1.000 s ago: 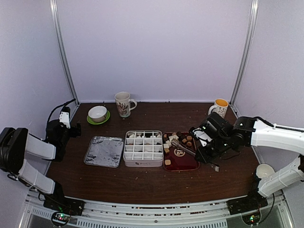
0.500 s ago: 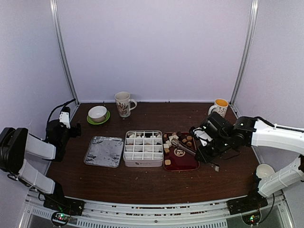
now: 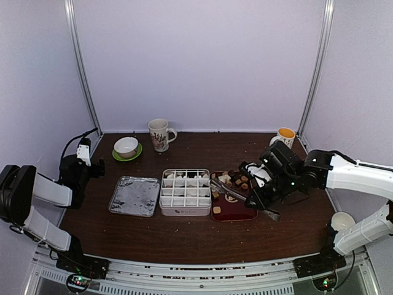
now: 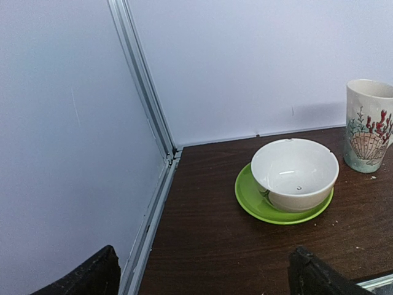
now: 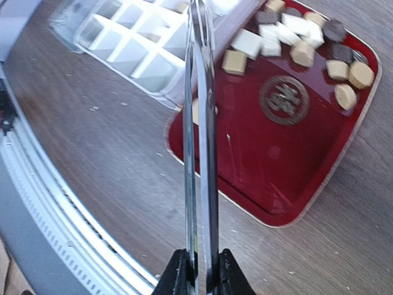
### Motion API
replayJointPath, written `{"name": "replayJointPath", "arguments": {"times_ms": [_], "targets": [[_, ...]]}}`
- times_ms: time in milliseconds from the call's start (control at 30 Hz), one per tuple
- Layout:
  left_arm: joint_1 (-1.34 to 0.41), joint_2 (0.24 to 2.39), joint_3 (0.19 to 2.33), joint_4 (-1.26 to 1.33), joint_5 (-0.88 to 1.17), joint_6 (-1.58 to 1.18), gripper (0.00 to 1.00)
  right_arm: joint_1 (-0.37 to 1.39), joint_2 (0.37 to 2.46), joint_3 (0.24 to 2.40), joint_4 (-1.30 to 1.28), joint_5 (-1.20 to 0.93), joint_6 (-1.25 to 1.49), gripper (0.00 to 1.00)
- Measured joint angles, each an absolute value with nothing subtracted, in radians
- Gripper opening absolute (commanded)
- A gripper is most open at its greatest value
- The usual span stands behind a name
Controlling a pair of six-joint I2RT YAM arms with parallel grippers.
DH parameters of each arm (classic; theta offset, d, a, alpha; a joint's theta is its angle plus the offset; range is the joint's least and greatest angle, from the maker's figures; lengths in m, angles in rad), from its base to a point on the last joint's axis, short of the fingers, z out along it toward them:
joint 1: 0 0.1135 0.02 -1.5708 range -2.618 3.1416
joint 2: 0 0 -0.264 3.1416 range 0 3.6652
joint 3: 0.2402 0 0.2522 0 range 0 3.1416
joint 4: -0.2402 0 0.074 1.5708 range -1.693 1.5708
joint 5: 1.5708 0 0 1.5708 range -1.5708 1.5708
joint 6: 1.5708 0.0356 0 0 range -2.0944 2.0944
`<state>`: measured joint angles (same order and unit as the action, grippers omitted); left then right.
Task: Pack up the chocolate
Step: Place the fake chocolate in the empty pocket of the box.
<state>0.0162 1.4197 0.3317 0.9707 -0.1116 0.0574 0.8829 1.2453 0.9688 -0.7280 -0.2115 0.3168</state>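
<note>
Dark brown wood makes up the table (image 3: pixel 184 236), closed in by pale lilac walls. Over on the right, the right gripper (image 3: pixel 263 198) is clenched on the handle end of a pair of metal tongs (image 5: pixel 199 123), whose blades lie nearly together and reach across the left edge of the dark-red tray (image 3: pixel 238 213) towards the white divided box (image 3: pixel 184 192). The chocolate (image 5: pixel 295 37) sits mostly in a cluster at the far end of that tray, with one tan piece by the near left corner, and a few pieces in the box's back row. By the left wall, the left gripper (image 4: pixel 201 253) hangs with its jaws wide apart, grasping nothing, facing a white bowl (image 4: pixel 295 172) on a green saucer (image 4: pixel 252 203) beside a shell-patterned mug (image 4: pixel 368 126)
</note>
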Motion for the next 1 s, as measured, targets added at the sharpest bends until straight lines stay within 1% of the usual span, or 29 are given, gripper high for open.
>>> {"name": "replayJointPath", "arguments": {"times_ms": [233, 467, 700, 1000], "targets": [[0.016, 1.42, 0.332, 0.971, -0.112, 0.057, 0.98, 0.901, 1.301, 1.053, -0.657, -0.342, 0.305, 0.16], [0.016, 1.42, 0.332, 0.971, -0.112, 0.057, 0.98, 0.934, 1.436, 1.116, -0.633, -0.364, 0.295, 0.15], [0.016, 1.42, 0.332, 0.971, -0.112, 0.057, 0.98, 0.955, 1.545, 1.225, -0.61, -0.378, 0.291, 0.15], [0.016, 1.42, 0.332, 0.971, -0.112, 0.057, 0.98, 0.971, 1.663, 1.267, -0.579, -0.402, 0.286, 0.16]]}}
